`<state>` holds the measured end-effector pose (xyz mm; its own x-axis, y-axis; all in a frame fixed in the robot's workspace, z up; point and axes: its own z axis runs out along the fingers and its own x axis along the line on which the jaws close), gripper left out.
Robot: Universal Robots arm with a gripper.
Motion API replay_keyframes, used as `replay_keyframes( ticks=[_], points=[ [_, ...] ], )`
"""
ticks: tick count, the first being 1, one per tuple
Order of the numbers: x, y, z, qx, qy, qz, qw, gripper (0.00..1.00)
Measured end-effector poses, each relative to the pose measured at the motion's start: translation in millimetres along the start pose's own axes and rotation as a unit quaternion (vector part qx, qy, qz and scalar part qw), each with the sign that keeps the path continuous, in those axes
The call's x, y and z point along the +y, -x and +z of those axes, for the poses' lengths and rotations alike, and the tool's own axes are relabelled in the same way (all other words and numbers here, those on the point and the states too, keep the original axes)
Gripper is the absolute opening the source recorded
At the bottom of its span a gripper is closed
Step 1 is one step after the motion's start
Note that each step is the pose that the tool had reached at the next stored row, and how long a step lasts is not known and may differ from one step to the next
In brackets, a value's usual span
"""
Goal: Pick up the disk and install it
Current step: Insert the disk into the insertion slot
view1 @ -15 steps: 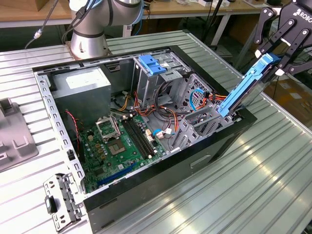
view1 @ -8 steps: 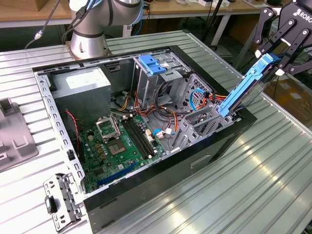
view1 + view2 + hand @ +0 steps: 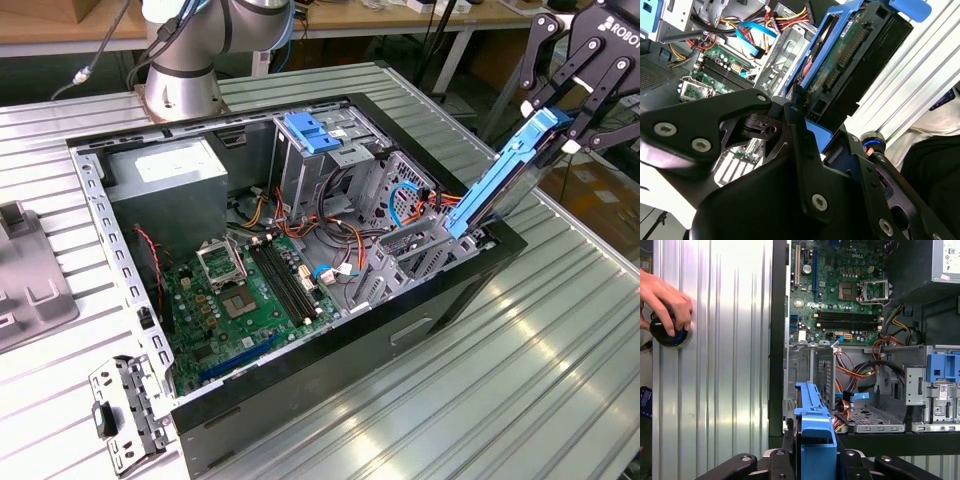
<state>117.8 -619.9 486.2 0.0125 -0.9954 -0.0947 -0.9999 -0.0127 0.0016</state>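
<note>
Black gripper (image 3: 815,447) linkage is seen closest in both wrist views, with the jaws clamped on the upper end of the disk (image 3: 812,412). In the exterior view the disk (image 3: 495,185) is held steeply tilted by the gripper (image 3: 560,128), with its lower end set at the drive cage (image 3: 415,250) in the corner of the open computer case (image 3: 330,375) on the exterior view's right. The case is laid on a ribbed metal table (image 3: 520,400). In the first wrist view a hand (image 3: 665,295) is placed on a black-and-blue knob (image 3: 669,334) on the table.
</note>
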Motion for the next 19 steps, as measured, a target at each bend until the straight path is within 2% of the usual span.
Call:
replay_keyframes(
  ticks=[4, 19],
  points=[
    [1.8, 1.7, 0.6, 0.0000, 0.0000, 0.000, 1.00000, 0.37],
    [16.3, 7.2, 3.6, -0.0006, 0.0000, 0.000, 1.00000, 0.37]
  ],
)
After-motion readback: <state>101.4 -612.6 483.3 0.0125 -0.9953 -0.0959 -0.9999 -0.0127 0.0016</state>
